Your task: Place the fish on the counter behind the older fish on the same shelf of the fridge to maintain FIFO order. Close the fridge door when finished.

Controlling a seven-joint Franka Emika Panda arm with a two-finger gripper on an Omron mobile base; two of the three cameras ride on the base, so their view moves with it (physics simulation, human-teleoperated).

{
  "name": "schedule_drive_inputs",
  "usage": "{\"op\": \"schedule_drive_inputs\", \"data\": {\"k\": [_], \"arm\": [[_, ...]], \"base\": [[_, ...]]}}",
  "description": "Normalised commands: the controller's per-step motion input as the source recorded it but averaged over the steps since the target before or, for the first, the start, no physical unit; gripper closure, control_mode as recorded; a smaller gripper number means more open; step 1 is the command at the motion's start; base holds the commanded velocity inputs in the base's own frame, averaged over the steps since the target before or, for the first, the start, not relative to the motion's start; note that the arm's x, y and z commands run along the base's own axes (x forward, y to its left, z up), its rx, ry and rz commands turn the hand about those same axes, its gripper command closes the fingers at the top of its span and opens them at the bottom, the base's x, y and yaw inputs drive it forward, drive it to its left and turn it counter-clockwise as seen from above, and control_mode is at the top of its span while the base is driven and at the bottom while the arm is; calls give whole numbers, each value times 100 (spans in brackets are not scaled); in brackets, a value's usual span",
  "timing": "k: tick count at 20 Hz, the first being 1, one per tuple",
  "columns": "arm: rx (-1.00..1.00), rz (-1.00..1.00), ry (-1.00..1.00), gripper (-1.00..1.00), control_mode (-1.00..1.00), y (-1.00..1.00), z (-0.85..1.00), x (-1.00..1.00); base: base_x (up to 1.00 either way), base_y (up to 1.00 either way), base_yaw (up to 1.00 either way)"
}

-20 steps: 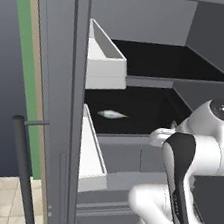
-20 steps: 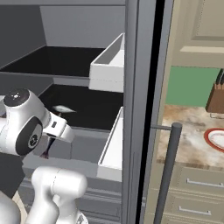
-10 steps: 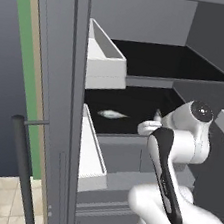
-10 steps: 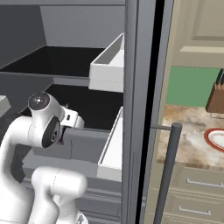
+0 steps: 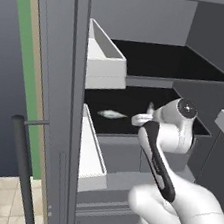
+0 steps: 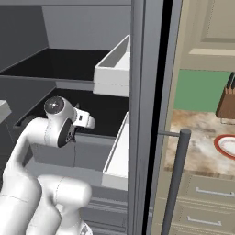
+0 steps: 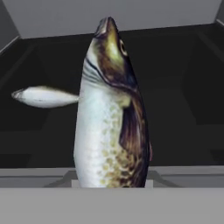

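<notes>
My gripper (image 5: pixel 143 116) is shut on the fish (image 7: pixel 109 113), which stands head-up, silvery belly and dark brown back, and hides the fingertips in the hand view. The hand sits at the front edge of the fridge's (image 5: pixel 53 75) lower black shelf (image 5: pixel 136 99), with just the fish's tip (image 5: pixel 150 108) poking above it. The older fish (image 5: pixel 112 114), small and silvery, lies flat on that same shelf, left of and beyond the held fish (image 7: pixel 41 97). To the right of the open door is the speckled counter (image 6: pixel 202 147).
White door bins (image 5: pixel 103 62) (image 5: pixel 92 154) hang on the open left door, close to my arm. Another black shelf (image 5: pixel 171 62) lies above. The right door's bar handle (image 6: pixel 176 179) stands in front. A knife block (image 6: pixel 227 98) and a red-rimmed plate (image 6: pixel 227 146) sit on the counter.
My arm has reached farther into the fridge, and the hand with the fish has moved forward toward the older fish on the lower shelf. The older fish has not moved.
</notes>
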Motion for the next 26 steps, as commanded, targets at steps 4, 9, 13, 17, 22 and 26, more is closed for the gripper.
{"op": "schedule_drive_inputs", "data": {"k": [4,9,13,17,22,26], "arm": [[0,0,0,100,-100,0,-9,74],[-1,0,2,100,-100,0,-9,72],[-20,3,10,100,-100,8,-20,65],[-23,11,-5,100,-100,-7,-12,46],[-21,16,0,100,-100,-25,-6,46],[-21,22,0,100,-100,-18,-35,41]], "base": [[0,0,0],[0,0,0],[0,0,0],[0,0,0],[0,0,0],[0,0,0]]}}
